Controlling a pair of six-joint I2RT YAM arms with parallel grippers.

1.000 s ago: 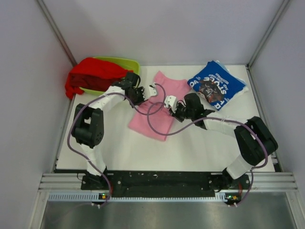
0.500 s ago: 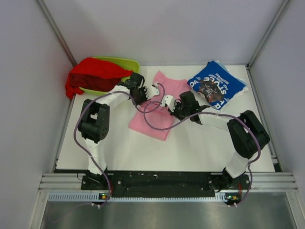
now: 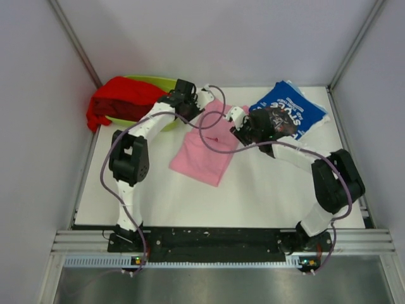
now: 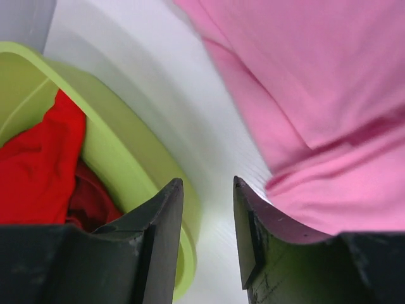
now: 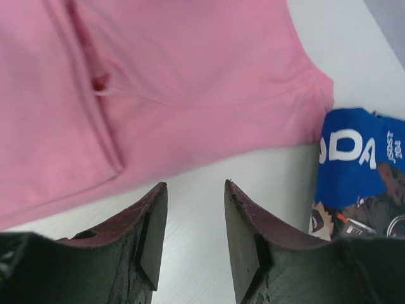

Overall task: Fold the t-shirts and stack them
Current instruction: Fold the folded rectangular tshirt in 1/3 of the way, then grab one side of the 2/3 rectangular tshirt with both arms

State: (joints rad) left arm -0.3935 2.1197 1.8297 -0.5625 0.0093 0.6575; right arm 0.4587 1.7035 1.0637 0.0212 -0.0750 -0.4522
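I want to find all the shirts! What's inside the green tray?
A red t-shirt fills the green tray, spilling over its left rim. Darker red cloth shows beneath the bright red.

The light pink t-shirt (image 3: 204, 154) is lying flat in the middle of the white table (image 3: 266, 190), partly folded into a long slanted panel. One end is pointing toward the front left, and a fold edge is running along its length. The royal blue t-shirt (image 3: 292, 113) is sitting at the back right, folded into a compact square, white lettering and dark graphic facing up, touching the pink one's far corner. The red t-shirt (image 3: 123, 98) is lying crumpled in the lime-green tray (image 3: 172, 82) at the back left, spilling over its left rim.
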